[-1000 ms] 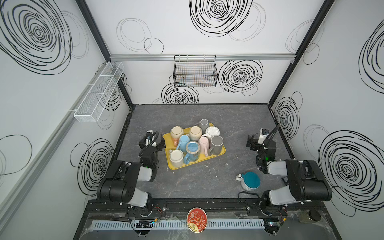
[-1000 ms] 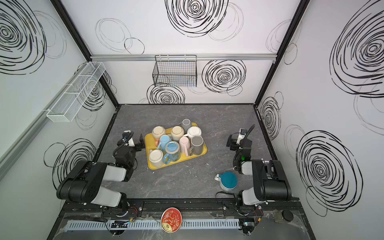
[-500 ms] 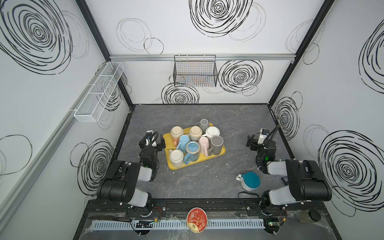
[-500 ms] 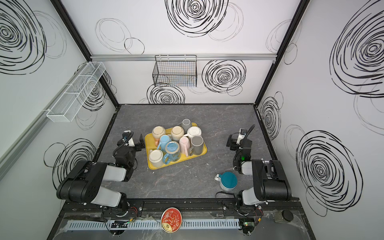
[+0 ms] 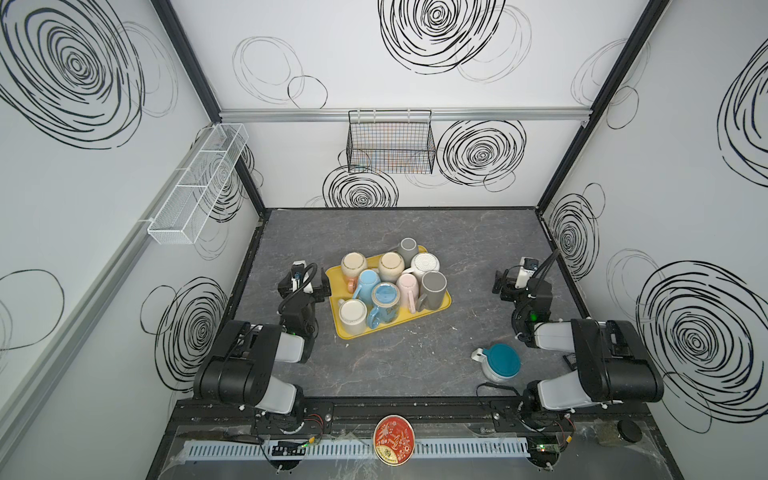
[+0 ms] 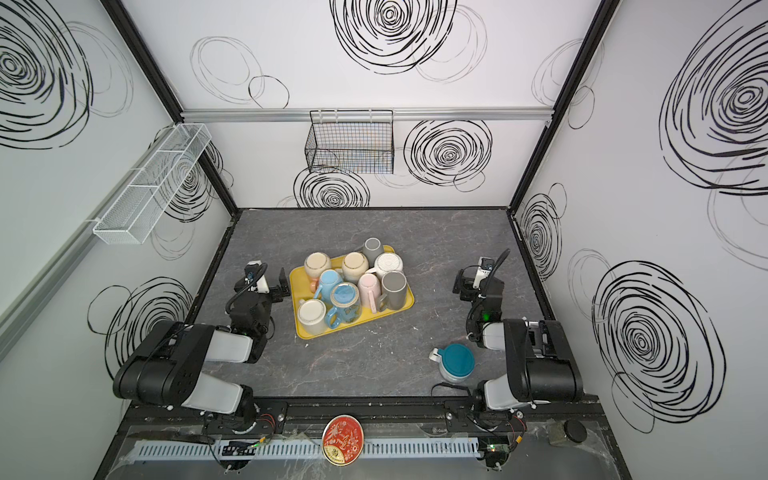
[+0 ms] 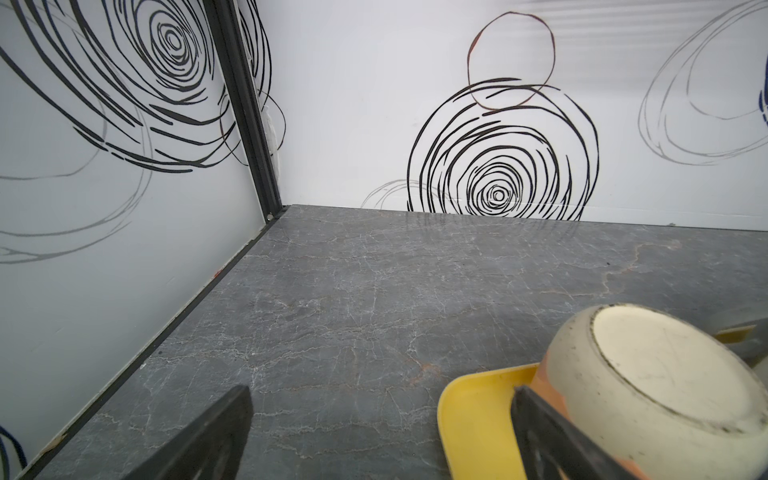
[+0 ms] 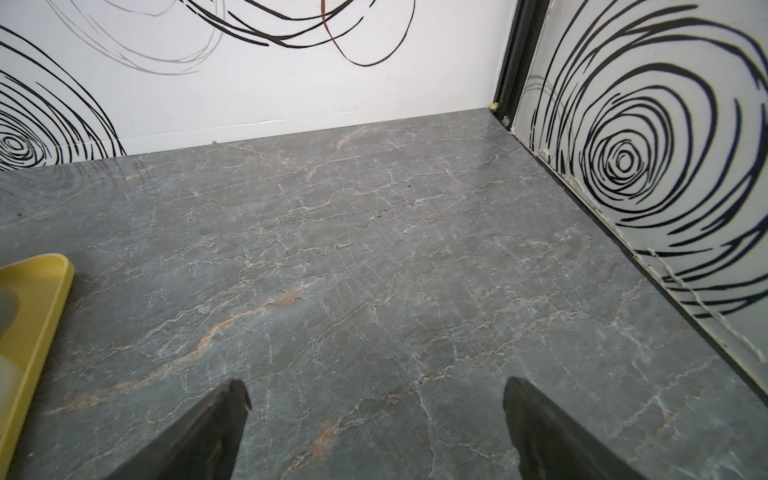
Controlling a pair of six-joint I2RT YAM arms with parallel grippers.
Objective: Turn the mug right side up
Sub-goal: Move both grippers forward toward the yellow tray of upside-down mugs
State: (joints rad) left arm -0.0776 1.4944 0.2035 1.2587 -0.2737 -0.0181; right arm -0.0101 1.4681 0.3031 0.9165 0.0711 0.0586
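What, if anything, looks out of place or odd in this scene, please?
A teal-topped mug stands alone on the table near the right arm, apart from the rest, apparently upside down. The yellow tray sits askew, crowded with inverted mugs.

Bright, even, diffuse light fills the enclosure, so shadows on the grey tabletop (image 5: 395, 365) are faint and soft. Near the back wall (image 7: 374, 124) the tabletop carries a mild sheen. Wide lenses bow straight lines at the edges, and focus is mostly sharp.
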